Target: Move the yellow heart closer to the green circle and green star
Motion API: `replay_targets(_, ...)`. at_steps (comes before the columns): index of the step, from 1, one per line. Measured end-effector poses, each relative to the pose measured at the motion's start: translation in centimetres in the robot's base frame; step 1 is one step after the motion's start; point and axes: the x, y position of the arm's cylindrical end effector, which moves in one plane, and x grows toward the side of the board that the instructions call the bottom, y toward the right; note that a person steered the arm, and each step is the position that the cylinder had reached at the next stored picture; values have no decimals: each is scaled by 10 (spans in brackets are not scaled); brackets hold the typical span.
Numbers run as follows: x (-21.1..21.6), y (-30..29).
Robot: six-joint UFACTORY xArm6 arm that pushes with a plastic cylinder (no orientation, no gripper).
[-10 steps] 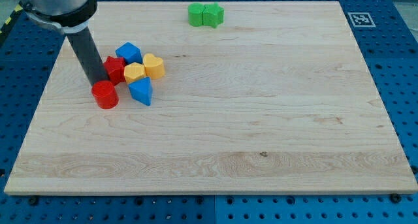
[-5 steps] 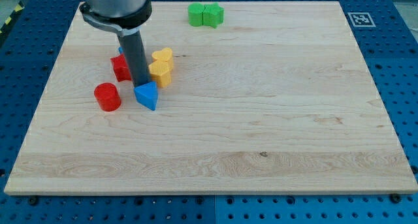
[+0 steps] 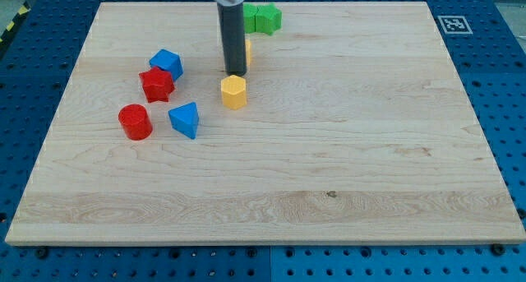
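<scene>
My tip [image 3: 236,71] stands in the upper middle of the board. The yellow heart [image 3: 247,52] is mostly hidden behind the rod, with only its right edge showing. The green circle [image 3: 249,19] and the green star [image 3: 267,18] sit together at the view's top, a short way above the heart. A yellow hexagon [image 3: 234,92] lies just below my tip.
At the view's left lie a blue block [image 3: 167,64], a red star [image 3: 156,84], a red cylinder [image 3: 135,122] and a blue triangular block [image 3: 185,118]. A marker tag [image 3: 453,23] sits at the board's top right corner.
My tip has swept up and to the right from the cluster, pushing the yellow heart toward the green blocks. The yellow hexagon moved to the right too. The blue block shows again.
</scene>
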Motion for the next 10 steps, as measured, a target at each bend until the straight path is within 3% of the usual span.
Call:
replay_targets(2,-38,37)
replay_targets(3,-32,39)
replay_targets(4,-1,45)
replay_targets(6,-38,-1)
replay_targets(10,-72,19)
